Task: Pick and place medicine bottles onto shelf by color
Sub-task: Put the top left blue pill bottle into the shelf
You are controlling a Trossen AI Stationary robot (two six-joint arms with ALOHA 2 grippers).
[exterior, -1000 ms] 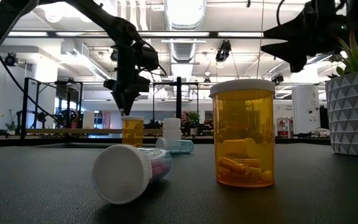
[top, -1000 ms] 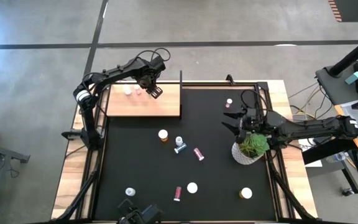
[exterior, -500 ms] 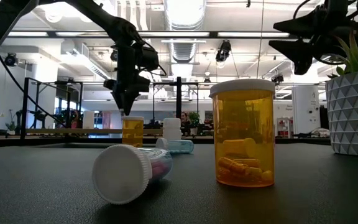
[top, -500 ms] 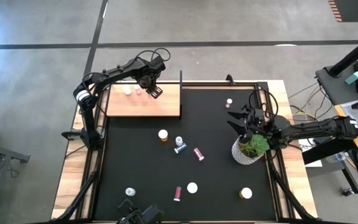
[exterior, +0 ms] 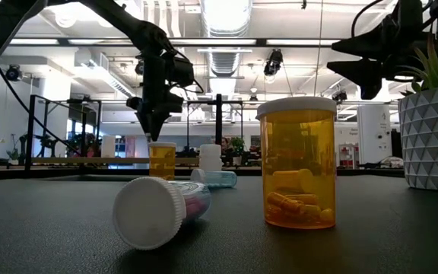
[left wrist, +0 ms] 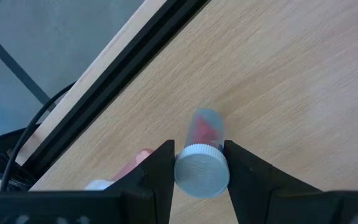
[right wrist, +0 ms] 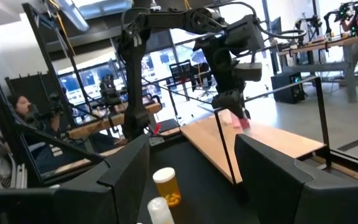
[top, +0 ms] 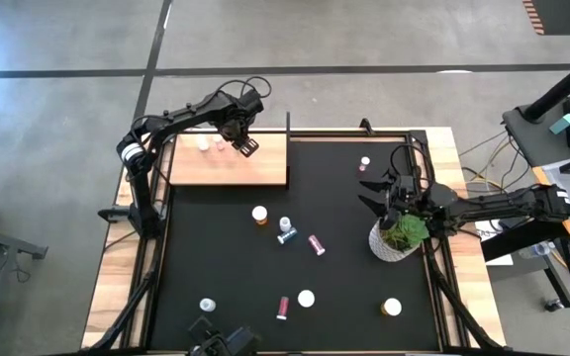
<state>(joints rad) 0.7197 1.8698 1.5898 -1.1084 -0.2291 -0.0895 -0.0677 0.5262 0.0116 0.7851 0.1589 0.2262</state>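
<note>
The light-wood shelf lies at the mat's far left. A white bottle and a pink bottle stand on it. My left gripper points down over the shelf, shut on the pink bottle. My right gripper is open and empty above the mat, beside the plant pot. On the mat are an orange bottle, a white and a teal bottle, pink bottles and others. My left gripper pinches the pink bottle's white cap between its two fingers, one on each side. The fingers come from above, pointing down. The bottle stands upright with its base on the shelf.
The white pot with a green plant stands at the mat's right edge, close under my right arm. One small bottle stands at the far right. More bottles lie near the front edge. A black post stands at the shelf's far right corner.
My right gripper has swung a little toward the table's far right and come back, staying open and empty above the mat beside the plant pot.
</note>
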